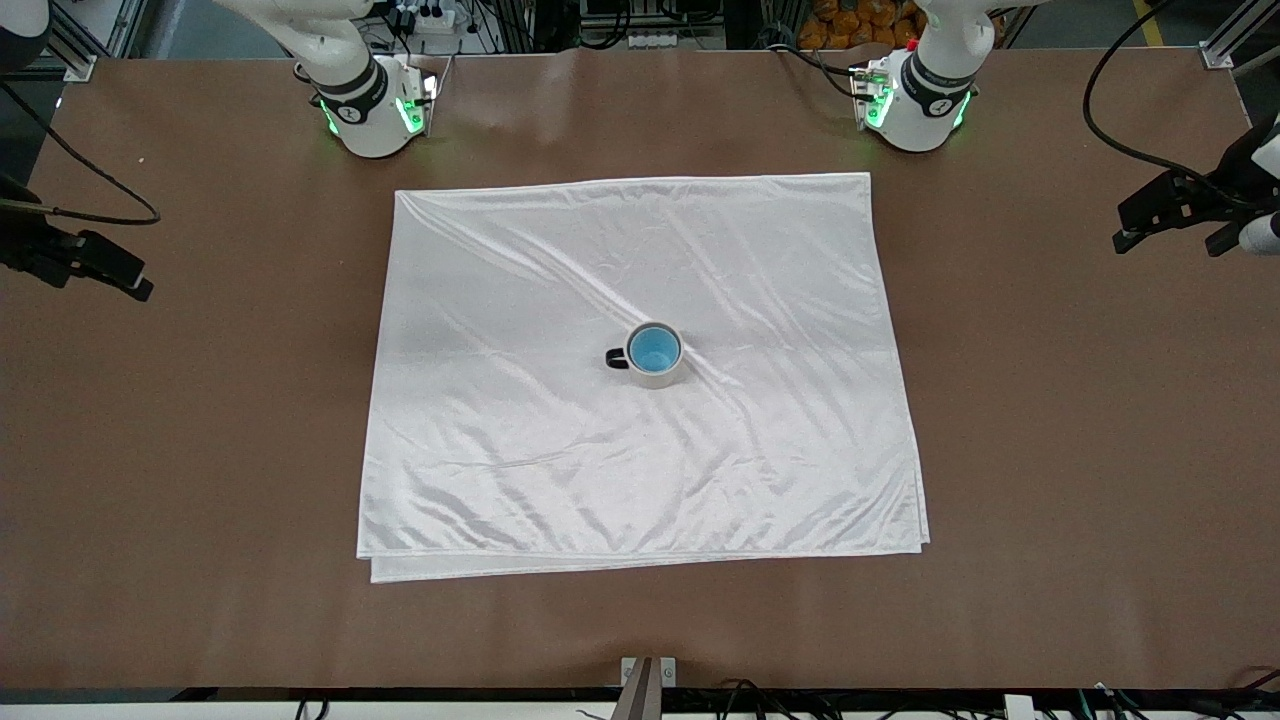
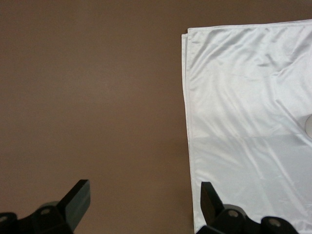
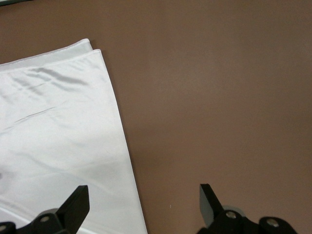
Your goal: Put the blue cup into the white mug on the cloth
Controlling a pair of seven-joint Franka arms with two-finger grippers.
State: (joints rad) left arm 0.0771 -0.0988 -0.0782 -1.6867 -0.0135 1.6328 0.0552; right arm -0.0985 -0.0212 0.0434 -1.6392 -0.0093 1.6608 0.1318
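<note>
The blue cup (image 1: 655, 347) stands inside the white mug (image 1: 657, 378), with only its bright blue inside and rim showing. The mug stands upright near the middle of the white cloth (image 1: 520, 420), its black handle (image 1: 615, 358) pointing toward the right arm's end of the table. My left gripper (image 1: 1125, 228) is open and empty over bare table off the cloth's edge at the left arm's end. My right gripper (image 1: 135, 280) is open and empty over bare table at the right arm's end. The cloth also shows in the left wrist view (image 2: 243, 122) and the right wrist view (image 3: 58, 131).
The brown table (image 1: 1050, 450) lies bare around the cloth on all sides. Both arm bases (image 1: 375, 110) (image 1: 915, 100) stand just past the cloth's edge farthest from the front camera. A sliver of the mug shows at the left wrist view's edge (image 2: 308, 127).
</note>
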